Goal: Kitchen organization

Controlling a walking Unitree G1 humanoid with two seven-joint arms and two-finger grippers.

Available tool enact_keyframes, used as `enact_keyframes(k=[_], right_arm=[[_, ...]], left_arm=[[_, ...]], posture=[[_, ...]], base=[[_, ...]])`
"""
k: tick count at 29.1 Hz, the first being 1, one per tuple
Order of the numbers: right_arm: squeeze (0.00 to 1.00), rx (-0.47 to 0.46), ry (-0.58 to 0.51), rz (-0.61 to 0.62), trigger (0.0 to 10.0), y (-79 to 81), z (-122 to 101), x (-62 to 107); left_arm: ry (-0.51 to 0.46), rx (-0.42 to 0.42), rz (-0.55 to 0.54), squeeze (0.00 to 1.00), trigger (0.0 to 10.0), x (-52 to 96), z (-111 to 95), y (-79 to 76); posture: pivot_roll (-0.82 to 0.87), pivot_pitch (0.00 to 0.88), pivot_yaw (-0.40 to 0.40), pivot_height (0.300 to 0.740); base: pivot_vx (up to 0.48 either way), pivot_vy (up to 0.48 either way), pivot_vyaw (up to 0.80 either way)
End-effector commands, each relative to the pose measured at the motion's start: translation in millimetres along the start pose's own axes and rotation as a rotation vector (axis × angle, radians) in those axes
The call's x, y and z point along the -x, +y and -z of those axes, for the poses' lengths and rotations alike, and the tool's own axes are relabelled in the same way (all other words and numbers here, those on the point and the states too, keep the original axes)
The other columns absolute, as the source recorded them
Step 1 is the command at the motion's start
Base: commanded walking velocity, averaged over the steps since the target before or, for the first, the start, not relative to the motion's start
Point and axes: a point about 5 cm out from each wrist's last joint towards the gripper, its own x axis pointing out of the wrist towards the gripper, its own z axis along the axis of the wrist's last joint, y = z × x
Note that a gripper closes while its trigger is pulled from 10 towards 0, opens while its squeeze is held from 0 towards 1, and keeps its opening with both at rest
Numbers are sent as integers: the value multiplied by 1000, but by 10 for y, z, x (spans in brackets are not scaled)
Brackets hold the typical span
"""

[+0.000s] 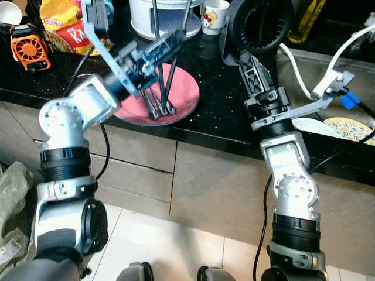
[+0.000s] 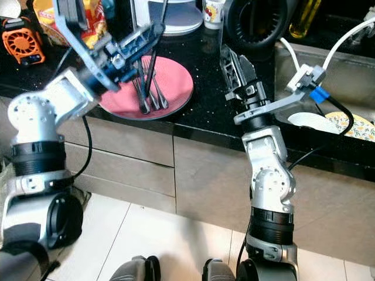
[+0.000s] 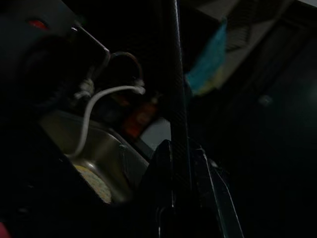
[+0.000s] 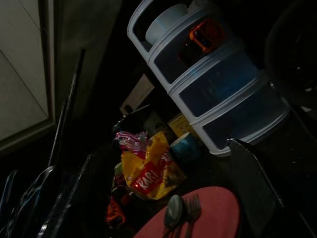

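1. Counter is black, speckled, with a pink plate near its front edge. Cutlery lies on the plate; the right wrist view shows a spoon and a fork side by side.
2. Left gripper sits above the plate, fingers reaching toward the white tiered rack behind it. Two thin dark rods run from around the fingers down to the cutlery. Can't tell if the fingers are pinched on anything.
3. Right gripper hovers over bare counter just right of the plate, in front of a round black appliance. Fingers point away from the robot; can't tell if they are apart or together.
4. Behind the plate: yellow snack bag, orange gadget, white mug.
5. Sink is to the right, with a patterned yellow dish inside and white cable running over its edge.
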Motion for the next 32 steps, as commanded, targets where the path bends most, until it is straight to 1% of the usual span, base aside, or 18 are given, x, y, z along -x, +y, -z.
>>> enact_keyframes(k=[1,2,3,4,5,11,12,15,17,20,24,31,32], right_arm=[[635,-23,6,-3,10000,12,2,-11],[635,-26,9,-3,10000,13,3,-16],[0,-43,7,-19,10000,34,4,-28],[0,-67,8,-65,10000,90,6,-45],[0,-74,10,-88,10000,118,8,-49],[0,-105,33,-232,10000,305,25,-49],[0,-105,33,-232,10000,305,25,-49],[0,-130,40,-304,10000,390,19,-34],[0,-134,45,-320,10000,406,19,-29],[0,-119,81,-368,10000,459,54,-11],[0,-105,100,-381,10000,478,85,-4],[0,-44,173,-392,10000,483,175,2],[0,-37,178,-387,5176,475,185,-1]], left_arm=[[26,9,55,0,10000,-36,58,-83],[34,19,58,0,10000,-32,77,-95],[57,35,55,0,10000,-34,139,-93],[93,65,57,0,10000,-31,240,-86],[105,78,61,0,10000,-29,276,-84],[163,111,95,0,10000,0,432,-140],[163,111,95,0,10000,0,432,-140],[168,123,102,0,10000,6,474,-169],[168,125,102,0,10000,9,480,-174],[166,135,98,0,10000,14,492,-173],[159,142,94,0,10000,23,500,-171],[145,151,87,0,10000,32,501,-173],[147,152,87,0,10000,33,507,-175]], posture=[[51,141,3,740],[51,141,3,740],[50,143,4,740],[49,144,5,740],[49,144,5,740],[48,147,6,740],[48,147,6,740],[51,148,5,740],[52,147,3,740],[51,148,1,740],[51,148,2,740],[51,152,-3,740],[52,152,-3,740]], base=[[0,0,0],[0,0,0],[0,0,0],[0,0,0],[0,0,0],[0,0,0],[0,0,0],[0,0,0],[0,0,0],[0,0,0],[0,0,0],[0,0,0],[0,0,0]])
